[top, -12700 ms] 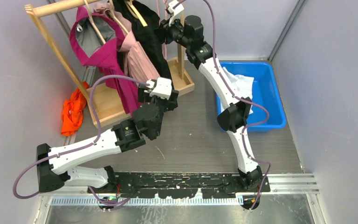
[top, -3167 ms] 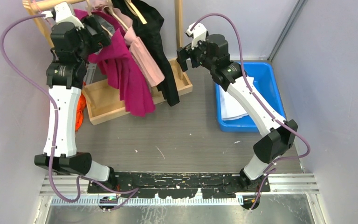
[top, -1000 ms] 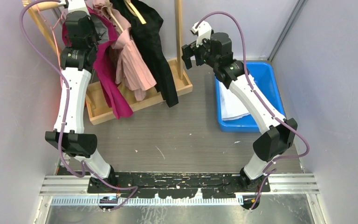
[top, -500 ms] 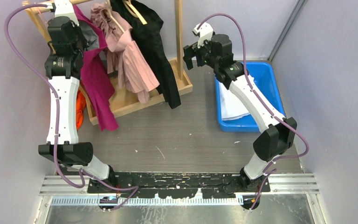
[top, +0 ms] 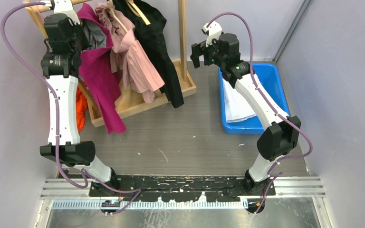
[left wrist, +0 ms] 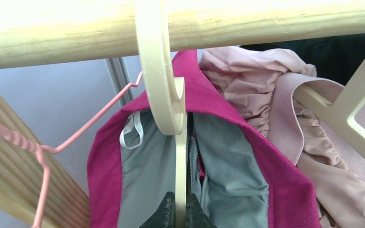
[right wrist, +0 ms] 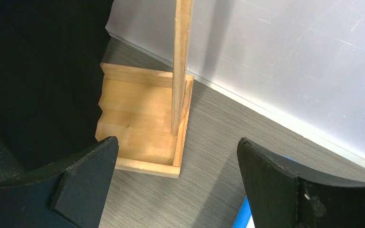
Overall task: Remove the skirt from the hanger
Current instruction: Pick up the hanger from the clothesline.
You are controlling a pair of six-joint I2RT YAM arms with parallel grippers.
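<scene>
- Your left gripper (left wrist: 180, 219) is clamped on the flat neck of the skirt hanger (left wrist: 159, 71), just under the rod (left wrist: 266, 21). One finger presses on each side of the neck.
- The hook of this hanger goes over the rod. The magenta skirt (left wrist: 218, 102), with grey lining, hangs from it directly below the rod.
- The skirt (left wrist: 252, 90) is not yet off the skirt hanger (left wrist: 349, 111). A pale pink, gathered garment hangs below the rod, just to the right of the skirt and touching it. Its elastic waistband lies across one arm of another hanger. Your left gripper does not touch the pink garment.
- A pink wire hanger (left wrist: 45, 161) is below the rod on the other side of the skirt, toward the rod's left end.
- A black garment (top: 159, 47) hangs further right along the rod, beyond the pink garment.
- Your right gripper (top: 198, 53) is wide open and holds nothing. It is off the rod's right end, near the post (right wrist: 180, 61).
- The wooden base (right wrist: 138, 137) lies under the rod. An orange cloth (top: 80, 109) is on the floor under the rod's left end, outside the base.
- The blue bin (top: 271, 80) stands well to the right of the rod, with white cloth inside.
</scene>
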